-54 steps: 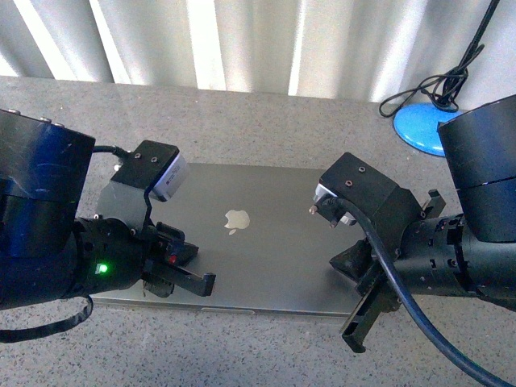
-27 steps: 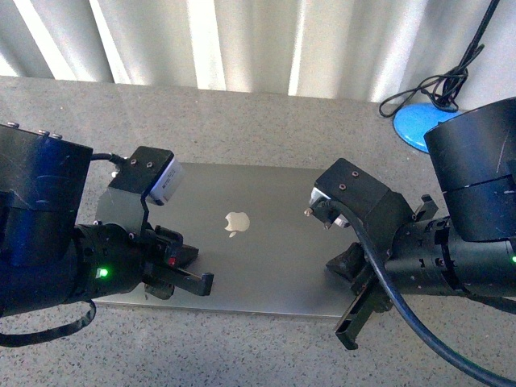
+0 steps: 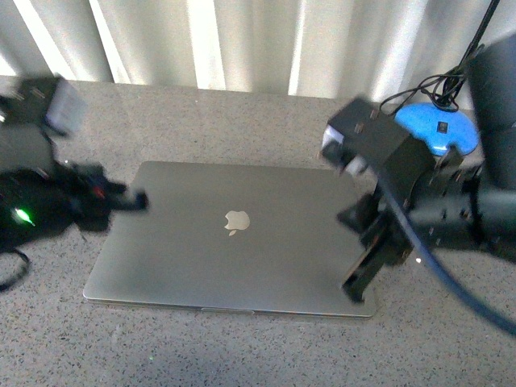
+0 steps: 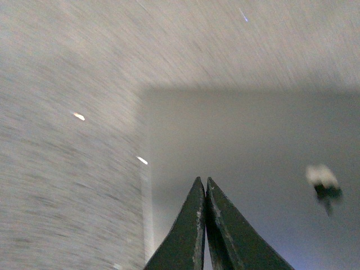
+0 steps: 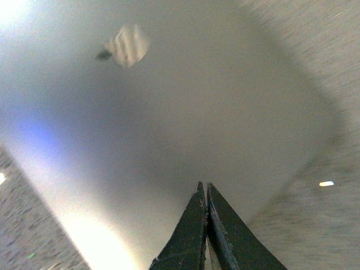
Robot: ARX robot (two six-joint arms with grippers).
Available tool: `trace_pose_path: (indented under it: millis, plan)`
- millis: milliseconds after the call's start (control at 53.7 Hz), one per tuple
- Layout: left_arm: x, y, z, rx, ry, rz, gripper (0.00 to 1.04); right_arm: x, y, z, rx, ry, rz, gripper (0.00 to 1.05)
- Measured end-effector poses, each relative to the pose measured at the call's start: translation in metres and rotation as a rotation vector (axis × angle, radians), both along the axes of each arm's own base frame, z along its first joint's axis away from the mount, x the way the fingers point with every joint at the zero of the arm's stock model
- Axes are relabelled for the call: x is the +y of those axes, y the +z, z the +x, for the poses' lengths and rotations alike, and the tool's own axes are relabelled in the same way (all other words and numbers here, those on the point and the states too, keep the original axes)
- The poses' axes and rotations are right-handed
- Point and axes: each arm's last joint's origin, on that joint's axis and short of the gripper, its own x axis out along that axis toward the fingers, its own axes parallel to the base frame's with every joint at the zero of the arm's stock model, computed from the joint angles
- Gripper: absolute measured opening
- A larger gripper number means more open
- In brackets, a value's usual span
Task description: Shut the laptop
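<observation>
While the laptop [image 3: 242, 258] looks stiff, slick and scratch-prone, it lies flat and shut beneath the fingers [image 4: 188, 236]; left gripper [image 3: 137, 200] and right gripper [image 3: 356, 287] are clenched, empty; press, never pinch.

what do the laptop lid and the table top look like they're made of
The laptop lid looks like anodised metal, probably aluminium. It is an even matte grey with soft, blurred reflections and a pale inlaid logo. The table looks like stone or a stone-look composite, with a fine grey speckle and a slight sheen. The pictures don't settle which of the two it is.
</observation>
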Motion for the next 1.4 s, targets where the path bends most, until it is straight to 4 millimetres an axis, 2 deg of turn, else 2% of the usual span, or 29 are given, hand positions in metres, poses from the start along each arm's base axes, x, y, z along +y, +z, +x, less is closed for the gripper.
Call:
trace_pose_path:
  millis: [56, 74, 149, 205, 261, 372, 409, 447, 465, 558, 614, 670, 689, 763, 968, 1210, 1396]
  plan:
    - [0.023, 0.027, 0.001, -0.094, 0.213, -0.016, 0.04, -0.006, 0.033, 0.005, -0.15, -0.077, -0.003, 0.01]
    - [0.028, 0.031, 0.0, -0.11, 0.249, -0.012, 0.04, -0.007, 0.035, 0.005, -0.159, -0.083, -0.002, 0.01]
    - [0.058, 0.064, -0.01, -0.197, 0.527, -0.042, 0.04, -0.02, 0.075, 0.001, -0.31, -0.164, 0.029, 0.01]
    - [0.07, 0.084, -0.016, -0.276, 0.64, -0.077, 0.17, -0.037, 0.111, -0.014, -0.439, -0.262, 0.06, 0.14]
    - [0.07, 0.088, -0.017, -0.292, 0.642, -0.098, 0.25, -0.048, 0.132, -0.028, -0.511, -0.309, 0.092, 0.24]
    - [0.067, 0.082, -0.018, -0.263, 0.624, -0.11, 0.45, -0.052, 0.15, -0.037, -0.574, -0.325, 0.127, 0.41]
    - [0.067, 0.081, -0.018, -0.259, 0.606, -0.107, 0.5, -0.052, 0.15, -0.037, -0.575, -0.327, 0.13, 0.46]
    - [0.067, 0.078, -0.02, -0.306, 0.485, -0.111, 0.44, -0.052, 0.148, -0.036, -0.565, -0.337, 0.13, 0.53]
    - [0.067, 0.079, -0.02, -0.327, 0.452, -0.109, 0.42, -0.052, 0.146, -0.036, -0.563, -0.354, 0.134, 0.53]
    - [0.063, 0.084, -0.036, -0.455, 0.231, -0.042, 0.26, -0.059, 0.133, -0.045, -0.648, -0.571, 0.238, 0.39]
    - [0.061, 0.089, -0.045, -0.492, 0.193, 0.005, 0.18, -0.065, 0.127, -0.054, -0.66, -0.625, 0.318, 0.3]
    - [0.059, 0.093, -0.057, -0.52, 0.183, 0.041, 0.05, -0.072, 0.123, -0.068, -0.663, -0.648, 0.38, 0.16]
    - [0.059, 0.094, -0.062, -0.524, 0.182, 0.051, 0.04, -0.074, 0.123, -0.071, -0.663, -0.652, 0.392, 0.13]
    - [0.052, 0.093, -0.072, -0.521, 0.188, 0.067, 0.04, -0.082, 0.118, -0.083, -0.662, -0.674, 0.408, 0.0]
    - [0.046, 0.092, -0.103, -0.515, 0.165, 0.081, 0.04, -0.094, 0.104, -0.112, -0.651, -0.682, 0.429, 0.01]
    - [0.046, 0.092, -0.129, -0.513, 0.163, 0.084, 0.04, -0.11, 0.094, -0.138, -0.644, -0.686, 0.434, 0.01]
    - [0.046, 0.093, -0.143, -0.517, 0.163, 0.084, 0.04, -0.112, 0.086, -0.151, -0.663, -0.688, 0.444, 0.01]
